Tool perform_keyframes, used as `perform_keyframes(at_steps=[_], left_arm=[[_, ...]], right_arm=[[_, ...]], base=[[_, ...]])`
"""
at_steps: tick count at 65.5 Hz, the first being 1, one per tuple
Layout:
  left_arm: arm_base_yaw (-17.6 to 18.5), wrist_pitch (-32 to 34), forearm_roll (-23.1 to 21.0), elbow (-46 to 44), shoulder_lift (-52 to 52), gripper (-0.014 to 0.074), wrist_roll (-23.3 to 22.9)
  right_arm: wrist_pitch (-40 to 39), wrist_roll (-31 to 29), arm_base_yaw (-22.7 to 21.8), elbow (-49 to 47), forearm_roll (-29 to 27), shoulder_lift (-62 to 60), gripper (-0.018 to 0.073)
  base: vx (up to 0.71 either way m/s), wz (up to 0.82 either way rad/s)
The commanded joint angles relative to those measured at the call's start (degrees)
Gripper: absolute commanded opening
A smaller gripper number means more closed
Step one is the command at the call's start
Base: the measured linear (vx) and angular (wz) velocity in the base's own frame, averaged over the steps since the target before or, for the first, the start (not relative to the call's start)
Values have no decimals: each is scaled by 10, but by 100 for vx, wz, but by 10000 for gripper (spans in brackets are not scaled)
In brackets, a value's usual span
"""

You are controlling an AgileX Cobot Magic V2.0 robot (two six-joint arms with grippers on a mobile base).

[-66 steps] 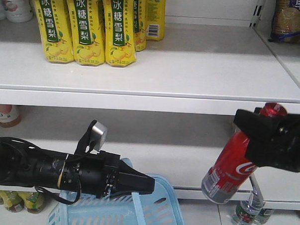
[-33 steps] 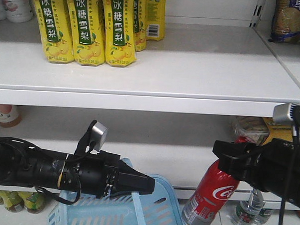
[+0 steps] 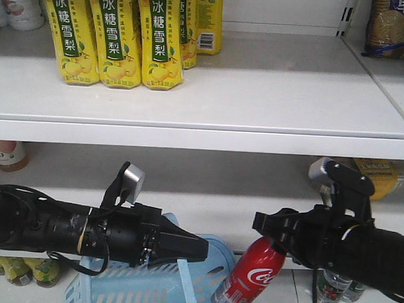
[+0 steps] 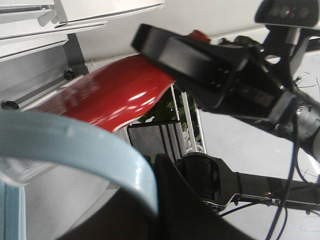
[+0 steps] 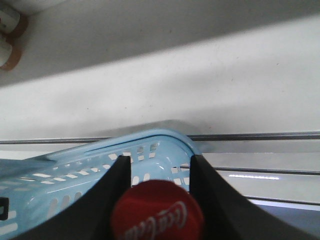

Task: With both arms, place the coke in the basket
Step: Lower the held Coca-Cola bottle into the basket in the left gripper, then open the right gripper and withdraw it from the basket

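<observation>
Red and shiny, the coke (image 3: 251, 280) hangs tilted in the lower right-of-centre part of the front view. Its cap points up to the right and its silvery base points down to the left, at the bottom edge of the frame. The right arm (image 3: 345, 246) comes in from the right edge, and its jaws pinch the bottle at the neck, just under the cap. In the right wrist view the two black fingers (image 5: 120, 180) stand on both sides of the red cap.

The base is just beside the right rim of the light blue basket (image 3: 129, 286). I cannot tell if it is already inside or only above the rim.

The left arm (image 3: 111, 233) reaches in from the left edge, with a small silver-grey block (image 3: 133, 181) on top. Its jaws are pressed together on the handle (image 4: 75, 145) of the basket, and the blue band shows above and below the black tip. The two arms are near each other but apart.

Yellow bottles (image 3: 116, 37) stand on the white shelf (image 3: 271, 101) in the upper left. Clear bottles (image 3: 330, 291) stand at the lower right, behind the right arm.
</observation>
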State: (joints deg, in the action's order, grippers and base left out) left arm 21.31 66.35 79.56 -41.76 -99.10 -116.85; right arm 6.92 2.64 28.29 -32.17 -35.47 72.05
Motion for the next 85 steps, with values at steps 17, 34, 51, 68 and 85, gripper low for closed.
perform_keyframes(at_steps=[17, 34, 51, 68, 85], left_arm=[[2, 126, -34, -10, 24, -6, 1], [2, 126, -34, -10, 24, -6, 1], [2, 126, -34, -10, 24, -6, 1], [2, 126, -34, -10, 24, -6, 1], [2, 126, -34, -10, 24, -6, 1]], right_arm=[[-160, 7, 87, -19, -15, 95, 11], [-154, 14, 87, -19, -16, 147, 77], [-137, 17, 87, -19, -13, 162, 207], [-114, -1, 87, -19, -8, 163, 319], [-116, -9, 87, -19, -7, 159, 368]], base=[[0, 0], [0, 0], [0, 0], [0, 0], [0, 0]])
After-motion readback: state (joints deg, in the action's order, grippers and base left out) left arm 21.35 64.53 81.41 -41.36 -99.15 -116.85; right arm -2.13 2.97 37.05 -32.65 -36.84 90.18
